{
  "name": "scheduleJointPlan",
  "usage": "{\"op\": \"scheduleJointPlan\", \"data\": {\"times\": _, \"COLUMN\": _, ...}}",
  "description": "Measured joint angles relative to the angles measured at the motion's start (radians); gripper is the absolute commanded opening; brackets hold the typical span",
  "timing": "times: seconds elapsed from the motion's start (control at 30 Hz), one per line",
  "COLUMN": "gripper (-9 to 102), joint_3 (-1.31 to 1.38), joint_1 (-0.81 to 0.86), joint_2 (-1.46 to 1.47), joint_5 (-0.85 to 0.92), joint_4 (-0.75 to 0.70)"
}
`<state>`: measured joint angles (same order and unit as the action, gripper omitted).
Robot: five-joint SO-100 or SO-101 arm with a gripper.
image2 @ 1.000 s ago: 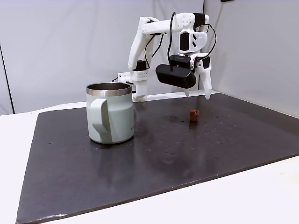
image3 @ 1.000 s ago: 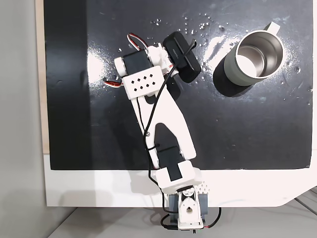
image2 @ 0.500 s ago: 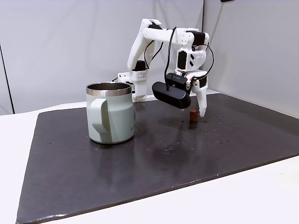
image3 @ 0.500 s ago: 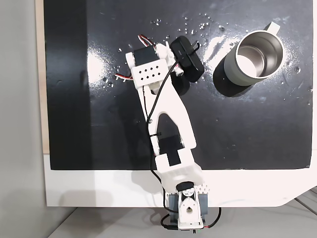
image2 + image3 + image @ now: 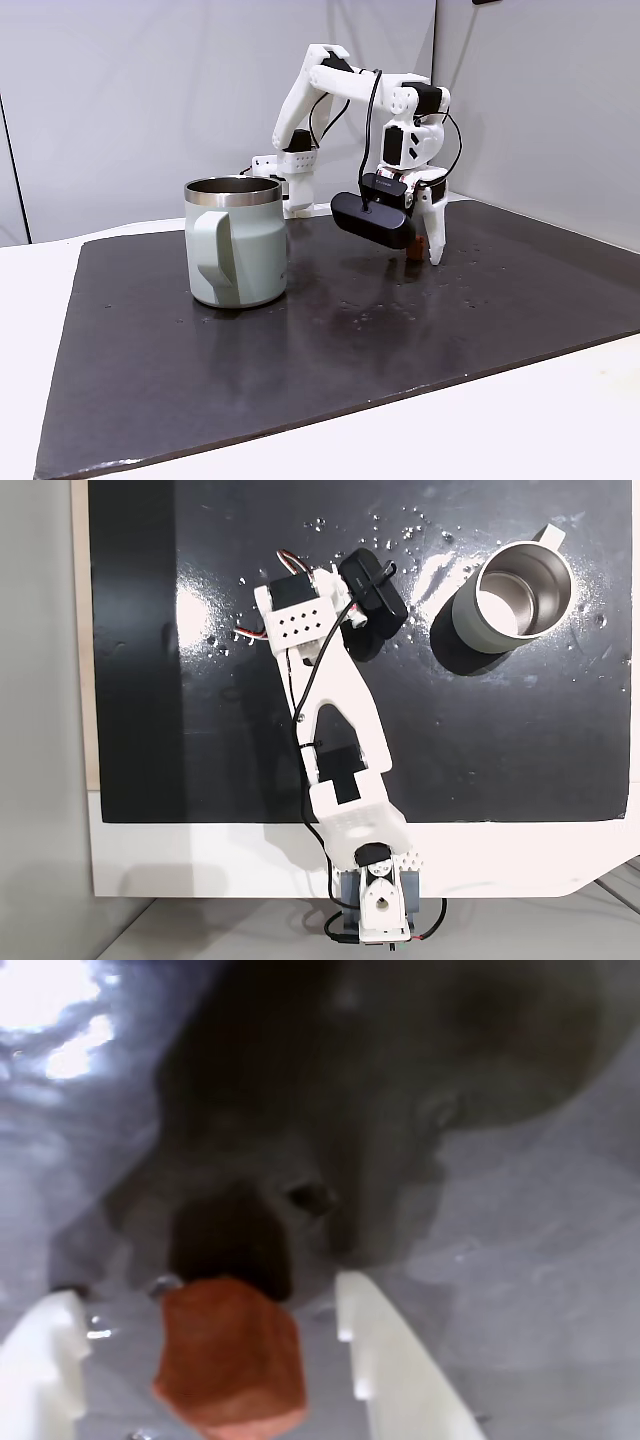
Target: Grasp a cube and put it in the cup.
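Note:
In the wrist view the reddish-orange cube (image 5: pixel 230 1365) lies on the dark mat between my two white fingers (image 5: pixel 385 1360). There is a gap on each side of it. My gripper (image 5: pixel 205 1295) is open and low around the cube, touching neither side that I can see. In a fixed view from the side, the gripper (image 5: pixel 424 254) stands tip-down on the mat, with a sliver of the cube (image 5: pixel 416 247) showing behind it. The sage-green cup (image 5: pixel 237 243) stands upright well to the left. In the fixed view from above, the cup (image 5: pixel 468 621) is at the upper right, and the arm covers the cube.
A black wrist camera (image 5: pixel 372 219) hangs beside the gripper on the cup's side. The dark mat (image 5: pixel 300 340) lies on a white table (image 5: pixel 560 410). Small shiny drops (image 5: pixel 400 525) dot the mat's far part. Grey walls close off the back and right.
The arm has lowered. The gripper went from hanging above the mat to standing on it with its fingers either side of the cube. The cube and cup have not moved.

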<state>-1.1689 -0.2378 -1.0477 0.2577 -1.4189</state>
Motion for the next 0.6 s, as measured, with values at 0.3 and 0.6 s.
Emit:
{"op": "scheduleJointPlan", "data": {"times": 0.3, "gripper": 15, "joint_3": 0.002, "joint_1": -0.018, "joint_2": 0.000, "joint_5": 0.002, "joint_4": 0.009}}
{"op": "scheduleJointPlan", "data": {"times": 0.6, "gripper": 4, "joint_3": 0.002, "joint_1": -0.025, "joint_2": 0.000, "joint_5": 0.015, "joint_4": 0.009}}
